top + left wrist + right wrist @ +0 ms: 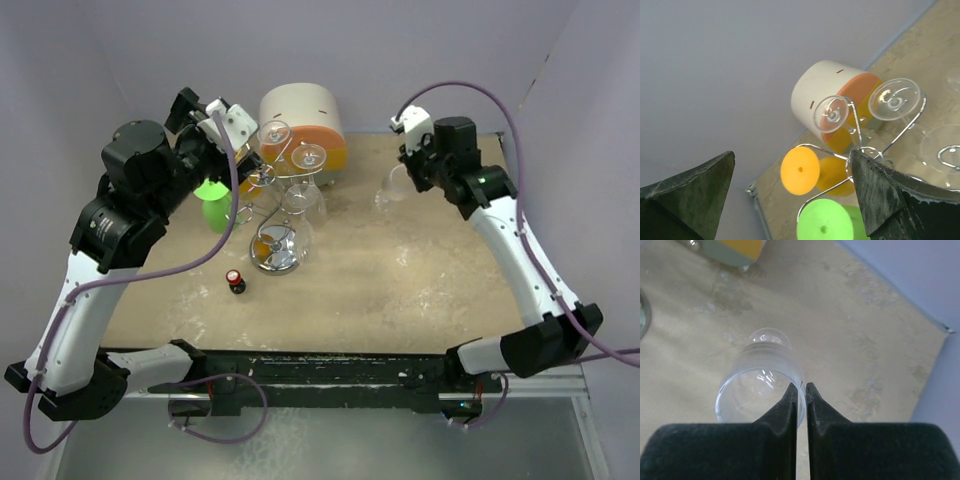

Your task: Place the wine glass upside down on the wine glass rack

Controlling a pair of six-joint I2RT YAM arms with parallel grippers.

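A clear wine glass [760, 375] is held in the air above the table at the back right, seen as a faint clear shape [391, 190] in the top view. My right gripper [801, 386] is shut on its rim, one finger inside the bowl and one outside; from above the gripper [405, 172] is over the glass. The wine glass rack [272, 182], silver wire on a round shiny base [275, 248], stands left of centre. My left gripper [792, 154] is open beside the rack's wire arms [860, 145], nothing between its fingers.
At least three clear glasses [831, 112] [895, 98] hang upside down on the rack, with an orange one [800, 170] and a green one [822, 222] on the nearer arms. A white-and-orange drum [303, 120] sits behind the rack. A small red-capped bottle [235, 281] stands in front.
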